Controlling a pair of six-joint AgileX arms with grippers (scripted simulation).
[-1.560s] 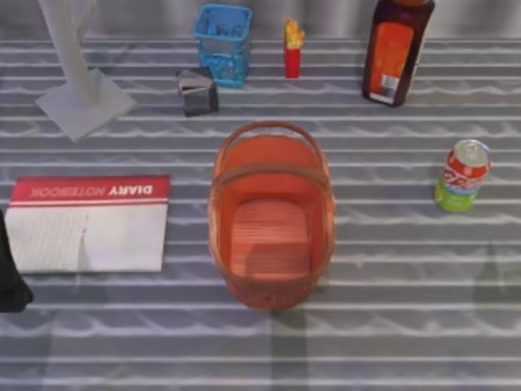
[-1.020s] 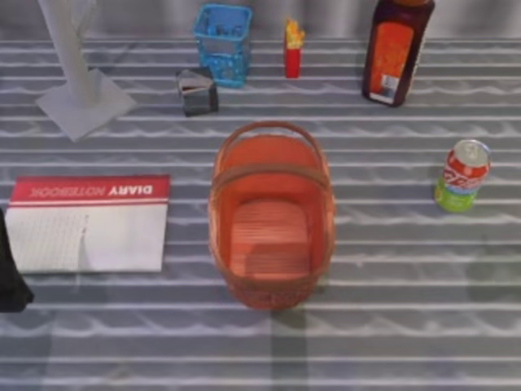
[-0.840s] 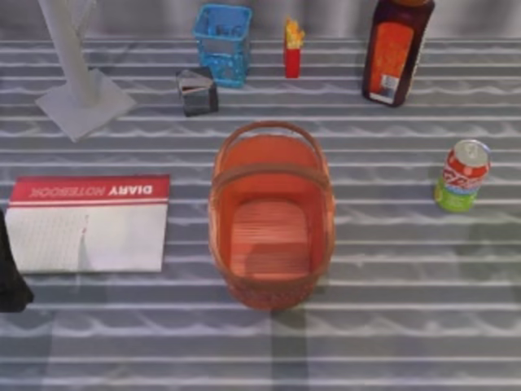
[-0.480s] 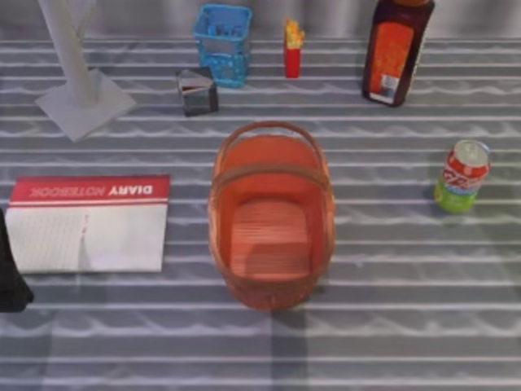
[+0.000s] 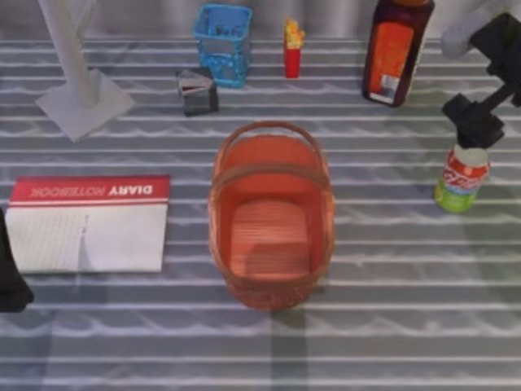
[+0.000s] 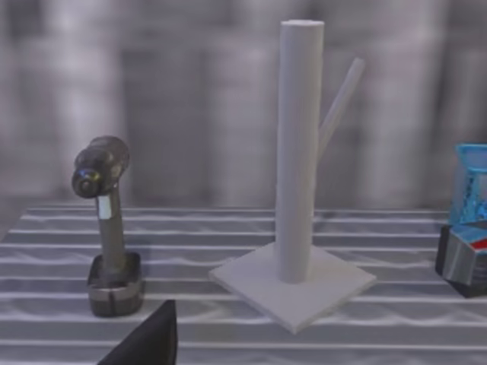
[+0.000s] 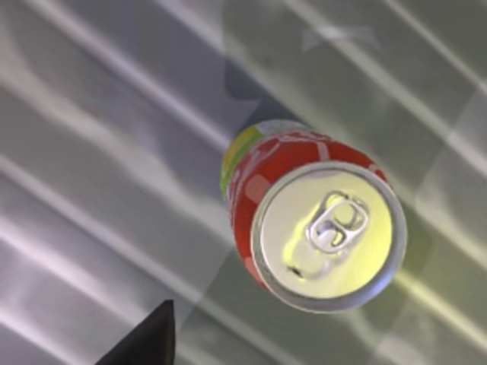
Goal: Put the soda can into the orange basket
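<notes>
One arm is at work: the right gripper (image 5: 475, 130) hangs just above the soda can (image 5: 461, 177), finger spread unreadable. Can upright at the table's right, well apart from the orange basket (image 5: 271, 215) at centre. Advisable: descend centred over the silver top, straddle the label, then close. Left arm parked at the left edge.

- The soda can (image 5: 461, 181) stands upright on the table, directly beneath the right gripper (image 5: 472, 130), whose dark tip covers the can's top in the top view. Its label is red and white, with a lime-green lower band and a silver top with pull tab (image 7: 327, 237).
- The orange basket (image 5: 271, 216), oval with an arched handle, sits upright and empty, well to the left of that gripper.
</notes>
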